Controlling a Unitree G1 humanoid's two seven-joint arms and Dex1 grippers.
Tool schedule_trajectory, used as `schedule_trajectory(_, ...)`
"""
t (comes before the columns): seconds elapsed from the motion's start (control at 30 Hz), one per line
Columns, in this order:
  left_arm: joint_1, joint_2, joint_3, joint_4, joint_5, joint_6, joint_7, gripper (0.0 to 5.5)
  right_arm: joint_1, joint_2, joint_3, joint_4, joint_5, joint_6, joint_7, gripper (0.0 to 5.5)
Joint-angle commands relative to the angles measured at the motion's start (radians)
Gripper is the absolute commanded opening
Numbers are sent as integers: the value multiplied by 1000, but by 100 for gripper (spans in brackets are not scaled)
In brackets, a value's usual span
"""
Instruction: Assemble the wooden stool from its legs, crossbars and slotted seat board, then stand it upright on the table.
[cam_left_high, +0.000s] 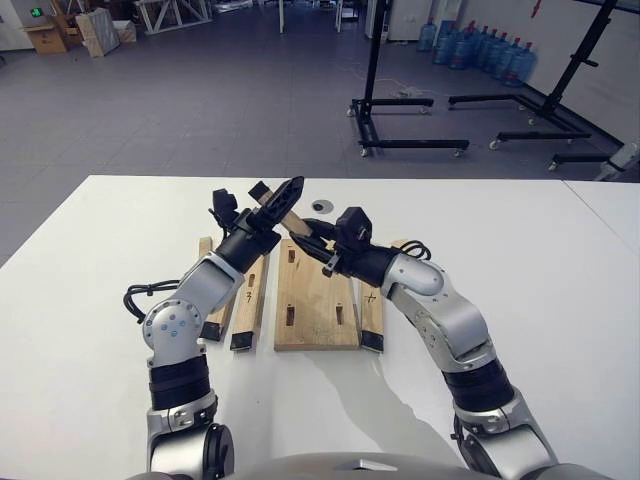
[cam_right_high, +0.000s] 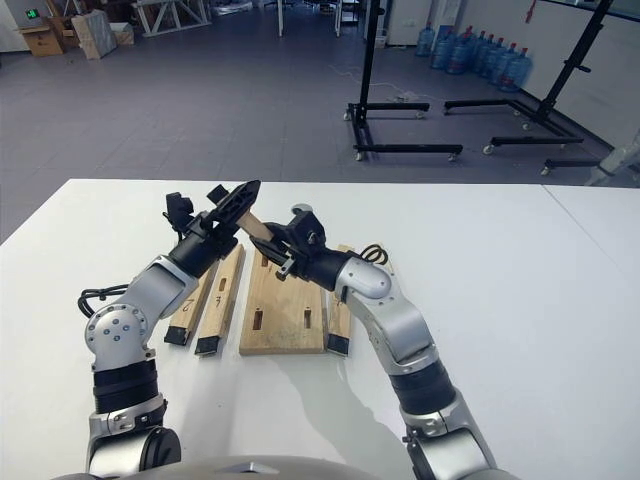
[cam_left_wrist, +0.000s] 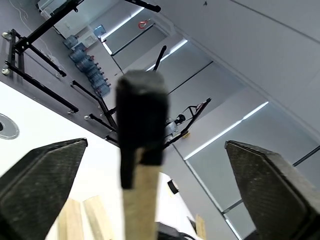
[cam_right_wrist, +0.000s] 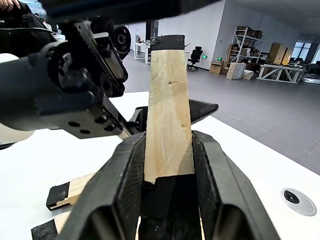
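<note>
Right pincer (cam_right_wrist: 169, 155) clenched on a wooden leg (cam_right_wrist: 167, 115), tilted above the far end of the seat board (cam_left_high: 315, 295). Left pincer (cam_left_high: 280, 203) released, its fingers spread either side of the leg's black-capped tip. Board flat on desk (cam_left_high: 560, 300), spare legs (cam_left_high: 250, 300) beside it.

Pale, grain-streaked wood on the leg (cam_right_wrist: 167, 135), black cap at its tip. Matte black right claw (cam_right_wrist: 169, 147); the left claw (cam_left_wrist: 155, 150) shows black woven-textured pads (cam_left_wrist: 40, 172). Light tan seat board (cam_left_high: 315, 300), dark slots; plain white counter (cam_left_high: 560, 280).
</note>
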Motion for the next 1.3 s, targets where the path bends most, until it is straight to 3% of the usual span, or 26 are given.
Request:
schedule_trajectory(0.03, -4, 19, 13, 14, -43, 4, 24, 441, 6, 3, -12, -8, 11, 21, -5, 129)
schedule_trajectory(0.4, 12, 43, -36, 16, -40, 16, 44, 278, 8, 8, 7, -25, 15, 28, 6, 129)
schedule_trajectory(0.67, 4, 51, -11, 45, -60, -5, 63, 134, 5, 2, -3, -15, 14, 22, 8, 129)
schedule_trajectory(0.9, 8, 58, -24, 48, -55, 3, 68, 48, 0, 6, 7, -15, 12, 21, 11, 129)
schedule_trajectory(1.23, 12, 68, -25, 61, -29, -15, 85, 39, 5, -12, 39, -10, -30, 9, 10, 129)
schedule_trajectory(1.3, 14, 69, -24, 60, -21, -19, 87, 39, 5, -6, 42, -2, -31, 35, 1, 187)
